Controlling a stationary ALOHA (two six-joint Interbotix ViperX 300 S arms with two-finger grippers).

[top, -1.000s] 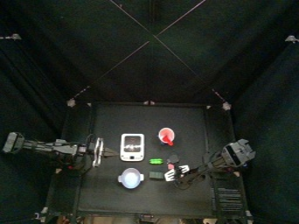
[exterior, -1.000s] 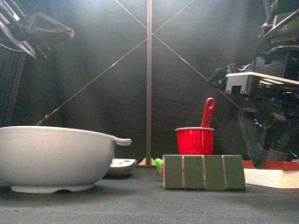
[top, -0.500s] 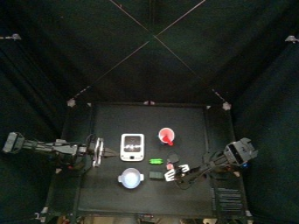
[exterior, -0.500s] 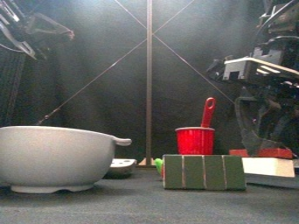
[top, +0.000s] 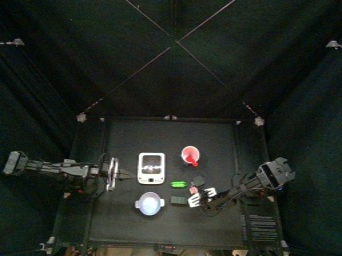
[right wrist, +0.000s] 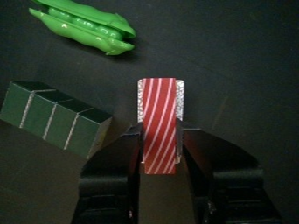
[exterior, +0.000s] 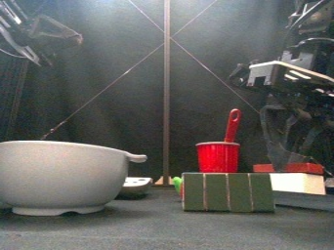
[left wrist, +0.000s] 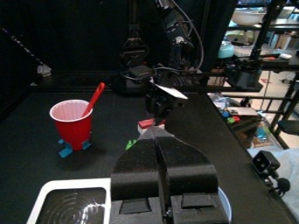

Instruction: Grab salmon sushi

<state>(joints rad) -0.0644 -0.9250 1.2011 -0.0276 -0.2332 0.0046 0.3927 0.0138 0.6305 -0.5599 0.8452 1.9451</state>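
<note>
Red-striped salmon sushi point(right wrist: 160, 124) between right end effector point(right wrist: 163, 166) jaws

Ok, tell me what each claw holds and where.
The right claw straddles one end of the striped sushi; a firm grip cannot be told. The left claw is shut, holding nothing.

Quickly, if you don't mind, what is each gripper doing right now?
Left gripper: shut, holding nothing.
Right gripper: jaws on either side of the salmon sushi; whether they grip it cannot be told.
</note>
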